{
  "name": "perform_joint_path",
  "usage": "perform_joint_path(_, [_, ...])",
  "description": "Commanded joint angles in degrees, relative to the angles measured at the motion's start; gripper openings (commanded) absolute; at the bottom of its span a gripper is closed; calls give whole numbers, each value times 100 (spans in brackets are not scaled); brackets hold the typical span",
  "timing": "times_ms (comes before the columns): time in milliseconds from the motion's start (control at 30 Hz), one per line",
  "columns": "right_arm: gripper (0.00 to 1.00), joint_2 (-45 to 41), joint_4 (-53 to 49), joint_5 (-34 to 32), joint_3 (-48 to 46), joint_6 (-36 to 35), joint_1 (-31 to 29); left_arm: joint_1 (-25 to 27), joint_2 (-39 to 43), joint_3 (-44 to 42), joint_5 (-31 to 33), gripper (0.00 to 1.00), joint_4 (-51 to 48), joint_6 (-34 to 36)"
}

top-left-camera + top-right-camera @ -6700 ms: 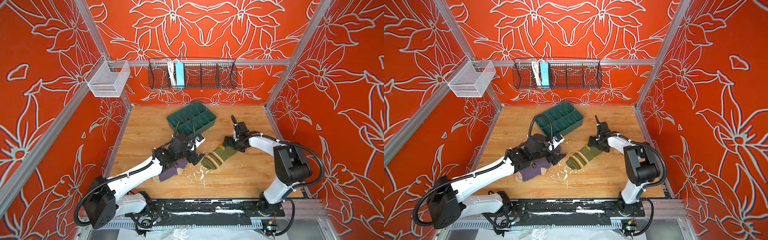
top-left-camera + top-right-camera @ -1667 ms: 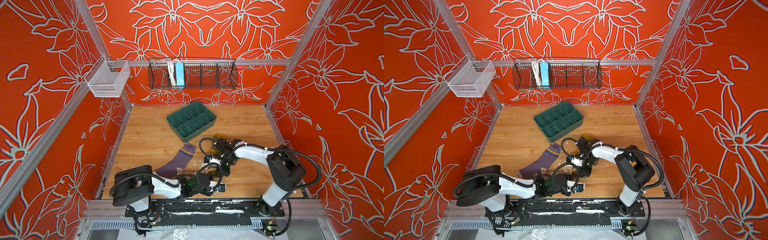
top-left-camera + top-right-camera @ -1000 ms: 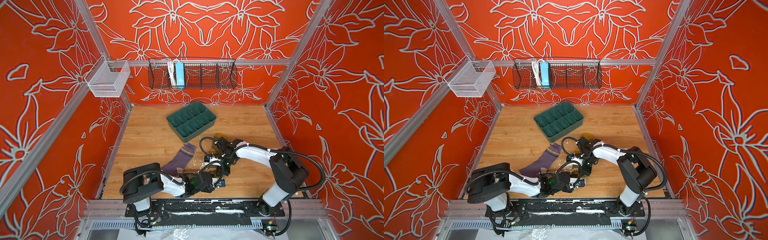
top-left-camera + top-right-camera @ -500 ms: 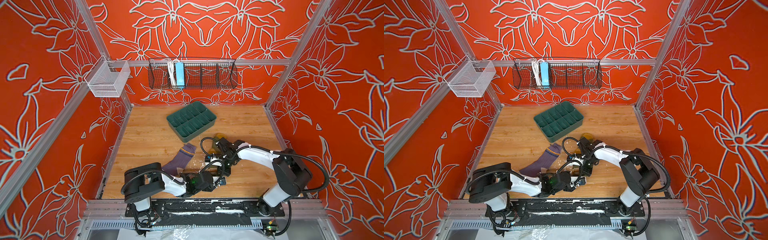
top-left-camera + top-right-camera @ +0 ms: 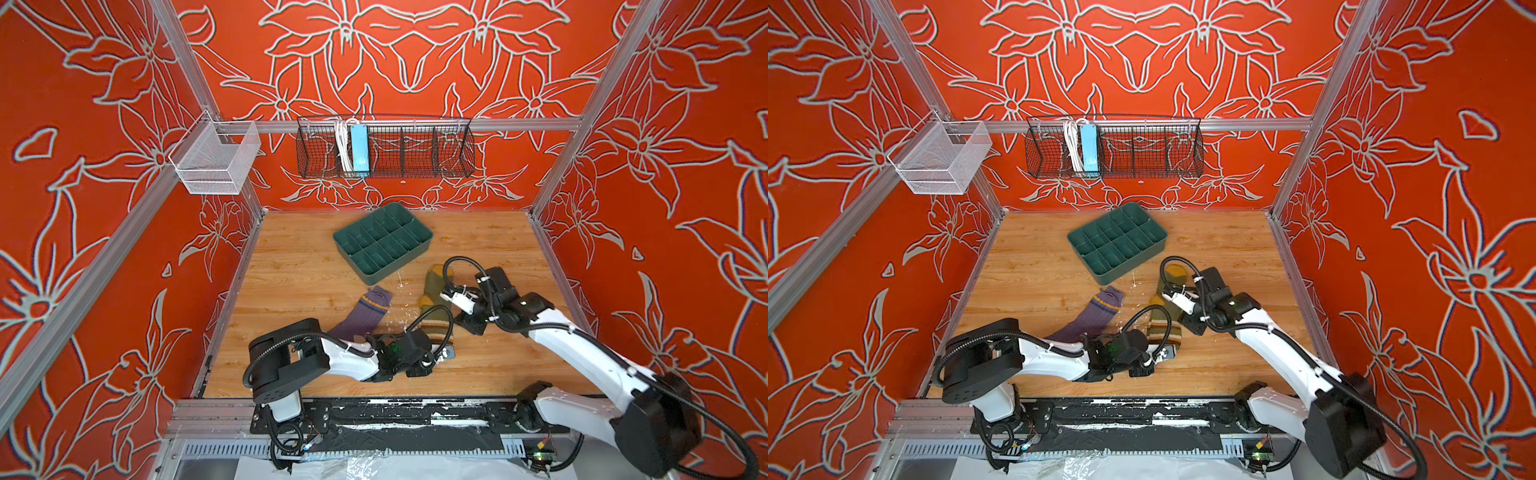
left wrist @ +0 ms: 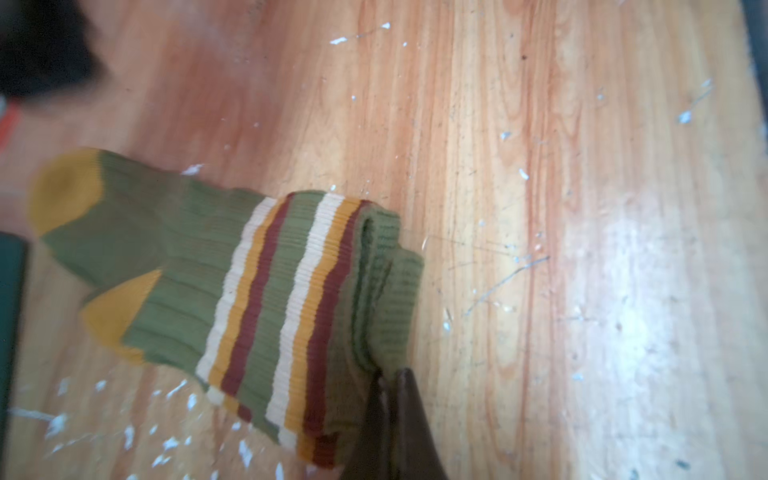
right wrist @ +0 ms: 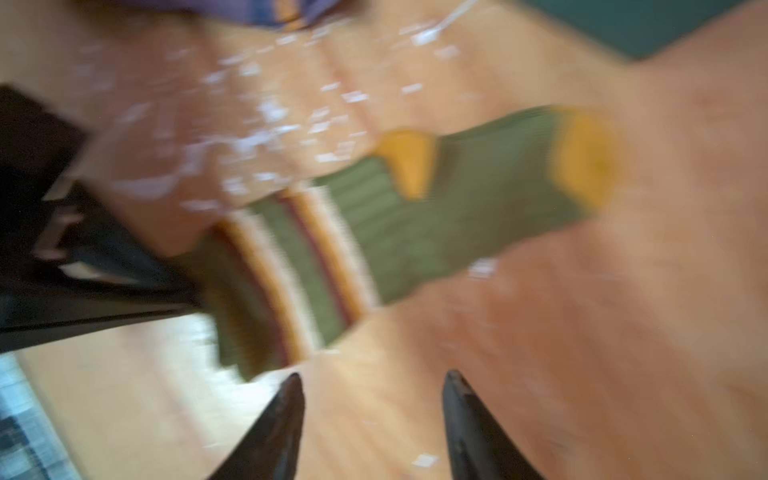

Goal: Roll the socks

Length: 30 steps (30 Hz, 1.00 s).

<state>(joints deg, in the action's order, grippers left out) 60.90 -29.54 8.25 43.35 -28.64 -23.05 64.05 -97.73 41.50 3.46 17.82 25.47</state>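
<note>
Green sock [image 6: 266, 291] is lying on the table [image 5: 299, 270] just in front of the tray's [image 5: 397, 266] near corner, toe end pointing at the tray, striped cuff end pointing away from it. Cuff is sitting doubled over into one thick fold and the rest is lying flat, so the roll is only just getting started. L gripper [image 6: 388, 374] is pinching that fold at its edge, fingers pressed tight together w/ cloth caught between them. A sec ago they were standing partly apart, so it's only now taking this grip. R gripper [image 7: 370, 378] is doing the opposite. It was clamped tight down by the cuff a sec ago; now its fingers are standing well apart w/ nothing between them but bare wood, and it's hanging just beside the striped part. Its wrist view is smearing, so prob. it's moving. Meaning, as I'm reading it: the hold on the cuff is passing from R to L. L is keeping the fold from springing back while R is getting free, prob. to press or re-grip further along toward the tray end. Purple sock [image 5: 365, 311] is lying flat, also in front of the tray, near green sock but apart from it, cuff toward the tray and far end hiding under the L arm. Nothing is gripping it, so the 2nd sock is waiting its turn.
</note>
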Motion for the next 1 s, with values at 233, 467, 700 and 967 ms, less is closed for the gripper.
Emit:
perform_joint_path(233, [62, -1900, 207, -931, -26, -796, 521, -1072, -656, 1606, -2993, 0, -3034, -260])
perform_joint_path(467, [59, -3066, -1406, 200, -506, -2224, 195, -1899, -1852, 3402, -4437, 0, -5076, -508])
perform_joint_path(700, [59, -2624, -1419, -962, -1035, -2781, -1354, -2126, -2957, 4784, -4772, 0, -6459, -469])
perform_joint_path(967, [61, -1141, 651, -1574, -1593, -3044, -2643, -2138, -2871, 4675, -4574, 0, -6281, -592])
